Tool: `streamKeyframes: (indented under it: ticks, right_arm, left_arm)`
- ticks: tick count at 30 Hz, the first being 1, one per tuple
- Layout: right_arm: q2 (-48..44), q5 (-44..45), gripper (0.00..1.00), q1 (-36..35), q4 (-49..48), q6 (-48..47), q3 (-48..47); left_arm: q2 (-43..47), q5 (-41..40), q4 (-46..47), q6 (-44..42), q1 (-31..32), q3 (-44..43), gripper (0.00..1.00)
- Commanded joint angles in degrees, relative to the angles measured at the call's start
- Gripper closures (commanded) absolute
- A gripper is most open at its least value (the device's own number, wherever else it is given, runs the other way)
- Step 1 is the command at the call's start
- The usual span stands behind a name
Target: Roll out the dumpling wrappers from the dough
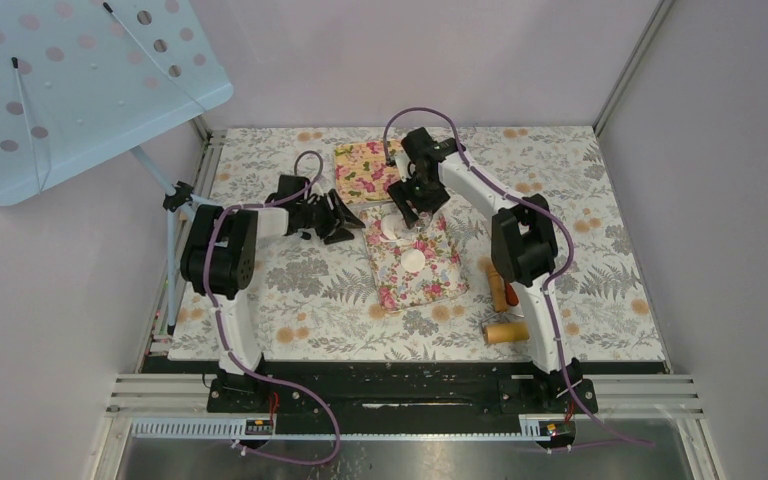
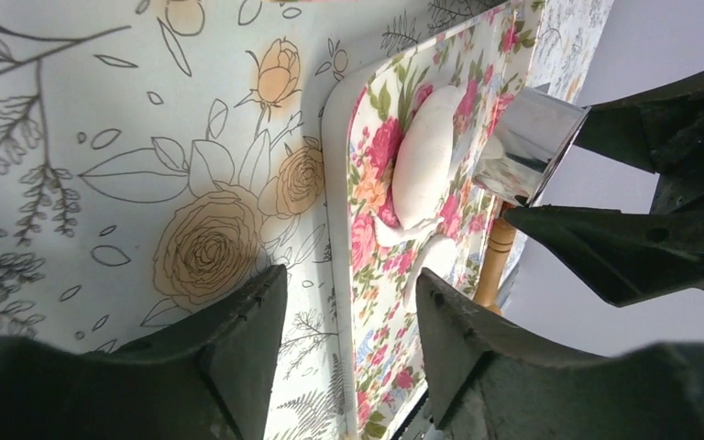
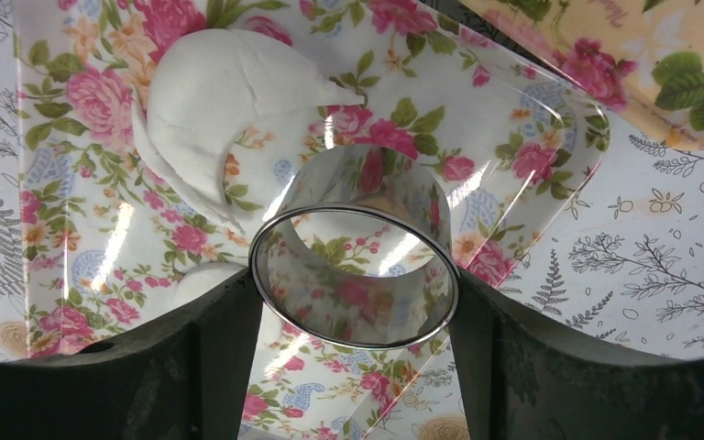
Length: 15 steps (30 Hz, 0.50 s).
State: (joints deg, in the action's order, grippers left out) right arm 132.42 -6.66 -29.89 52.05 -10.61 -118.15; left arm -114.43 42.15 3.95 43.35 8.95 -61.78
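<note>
A flattened sheet of white dough with a round bite cut from its edge lies on the pink floral tray. It also shows in the left wrist view and from the top. One round dumpling wrapper lies on the tray nearer the arms, partly seen by the right wrist. My right gripper is shut on the shiny metal ring and holds it just above the tray beside the dough. My left gripper is open and empty at the tray's left edge.
A yellow floral tray lies behind the pink one. A wooden roller and a short wooden cylinder lie right of the tray by the right arm. A blue perforated board on a stand overhangs the far left.
</note>
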Motion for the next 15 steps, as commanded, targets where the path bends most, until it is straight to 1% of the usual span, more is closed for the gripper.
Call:
streamKeyframes:
  ticks: [1, 4, 6, 7, 8, 9, 10, 11, 12, 13, 14, 15]
  right_arm:
    - [0.0, 2.2, 0.60, -0.3, -1.0, -0.3, 0.7]
    - [-0.3, 3.8, 0.50, 0.0, -0.9, -0.8, 0.7]
    - [-0.9, 4.3, 0.39, 0.1, -0.9, -0.9, 0.7]
    - [-1.4, 4.3, 0.33, 0.2, -0.9, -1.1, 0.8]
    - [-2.1, 4.5, 0.30, 0.3, -0.9, -1.4, 0.8]
    - [-3.1, 4.5, 0.28, 0.4, -1.0, -1.5, 0.9]
    - [-4.9, 4.5, 0.23, 0.5, -1.3, -1.9, 1.6]
    - [-6.4, 4.6, 0.17, 0.6, -1.7, -2.1, 2.2]
    - [-8.0, 4.4, 0.02, 0.6, -2.4, -2.2, 3.1]
    - [-9.6, 3.8, 0.01, 0.7, -3.1, -2.5, 4.0]
    - [-10.6, 3.5, 0.01, 0.6, -3.1, -2.8, 4.4]
    - [-11.7, 3.6, 0.00, 0.8, -2.5, -2.7, 4.3]
  left_arm:
    - [3.1, -1.4, -3.4, -4.2, -1.0, -2.2, 0.44]
    - [4.0, -1.7, -5.3, -5.8, -1.2, -2.9, 0.38]
    - [4.8, -1.6, -7.1, -7.3, -1.4, -4.0, 0.37]
    - [5.2, -1.1, -7.9, -8.3, -1.4, -4.6, 0.34]
    - [5.7, -0.8, -9.5, -9.8, -1.4, -5.8, 0.34]
    - [6.0, -0.1, -11.1, -11.6, -1.5, -6.8, 0.31]
    - [6.0, 1.5, -12.7, -14.5, -1.5, -8.7, 0.24]
    - [5.7, 2.5, -16.0, -17.3, -1.5, -11.2, 0.23]
    - [5.4, 3.2, -20.7, -20.3, -1.5, -13.3, 0.22]
    - [4.8, 4.8, -24.9, -23.9, -1.5, -15.9, 0.17]
    - [4.5, 4.4, -29.6, -27.3, -1.5, -18.6, 0.15]
    - [4.8, 4.6, -32.3, -29.9, -1.7, -19.8, 0.15]
